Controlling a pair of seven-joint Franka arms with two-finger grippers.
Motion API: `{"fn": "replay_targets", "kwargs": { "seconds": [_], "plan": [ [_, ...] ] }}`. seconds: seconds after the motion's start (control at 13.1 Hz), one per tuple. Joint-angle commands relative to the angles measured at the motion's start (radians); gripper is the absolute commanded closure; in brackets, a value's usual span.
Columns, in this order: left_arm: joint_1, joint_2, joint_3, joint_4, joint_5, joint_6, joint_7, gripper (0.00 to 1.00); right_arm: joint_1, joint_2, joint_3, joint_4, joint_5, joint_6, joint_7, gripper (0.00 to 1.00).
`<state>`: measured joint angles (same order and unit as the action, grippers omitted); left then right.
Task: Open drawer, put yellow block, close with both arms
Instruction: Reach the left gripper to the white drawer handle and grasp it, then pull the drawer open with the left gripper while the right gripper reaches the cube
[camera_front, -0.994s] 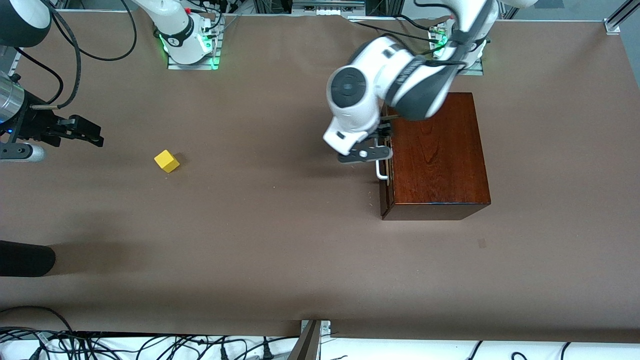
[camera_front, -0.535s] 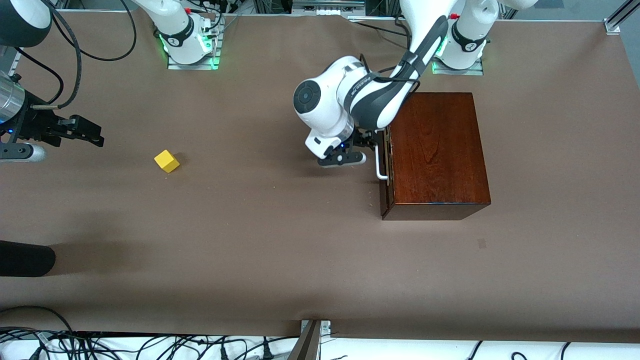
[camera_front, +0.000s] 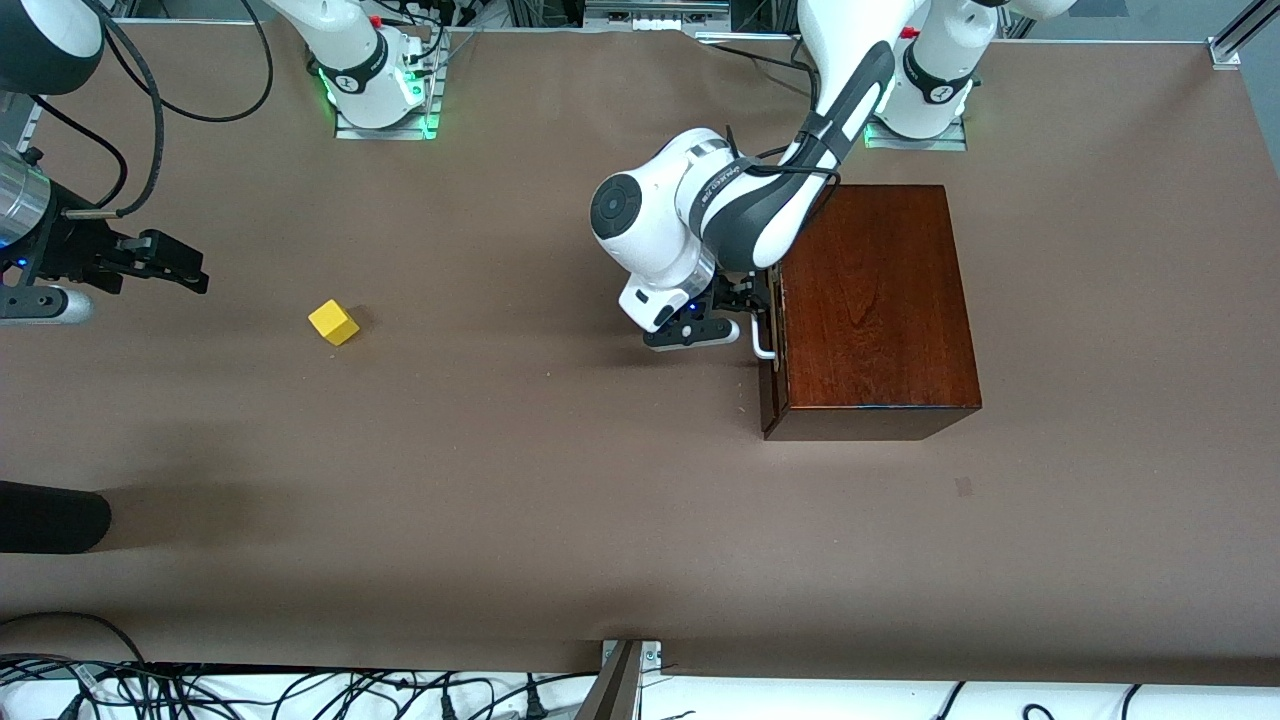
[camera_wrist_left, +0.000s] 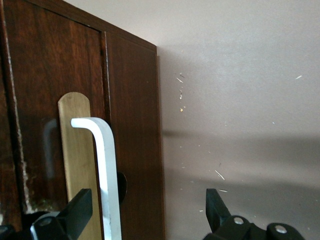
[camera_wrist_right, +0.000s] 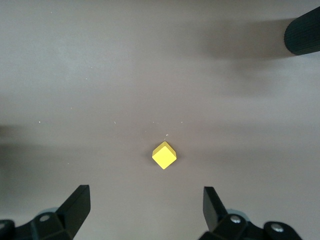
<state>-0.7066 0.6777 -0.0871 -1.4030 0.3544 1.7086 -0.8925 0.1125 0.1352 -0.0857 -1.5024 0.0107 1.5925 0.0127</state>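
The dark wooden box (camera_front: 870, 310) stands at the left arm's end of the table. Its drawer (camera_front: 769, 385) is shut, and the white bar handle (camera_front: 763, 342) sticks out from the dark front. My left gripper (camera_front: 752, 305) is open in front of the drawer. In the left wrist view the handle (camera_wrist_left: 107, 170) lies between the open fingers (camera_wrist_left: 80, 210), close to one of them, and the left gripper (camera_wrist_left: 147, 207) does not grip it. The yellow block (camera_front: 333, 322) lies on the table toward the right arm's end. My right gripper (camera_front: 190, 270) waits open above the table; the block (camera_wrist_right: 164, 155) shows ahead of the right gripper (camera_wrist_right: 146, 202).
A black rounded object (camera_front: 50, 515) reaches in at the table's edge at the right arm's end, nearer the front camera than the block; it also shows in the right wrist view (camera_wrist_right: 302, 35). Brown table surface (camera_front: 520, 450) lies between block and box.
The left arm swung down from over the box's edge to in front of the drawer, then moved its gripper back in around the handle. The right arm and the block have not moved.
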Motion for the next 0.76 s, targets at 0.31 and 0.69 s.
{"fn": "replay_targets", "kwargs": {
  "seconds": [0.31,0.69],
  "plan": [
    [0.006,0.040,0.000,0.026,0.012,0.018,0.000,0.00,-0.011,-0.005,-0.011,0.004,-0.001,-0.048,0.003,0.00],
    [0.009,0.062,0.000,0.038,-0.038,0.052,-0.011,0.00,-0.013,0.001,-0.029,-0.002,-0.003,-0.072,0.006,0.00]
  ]
}}
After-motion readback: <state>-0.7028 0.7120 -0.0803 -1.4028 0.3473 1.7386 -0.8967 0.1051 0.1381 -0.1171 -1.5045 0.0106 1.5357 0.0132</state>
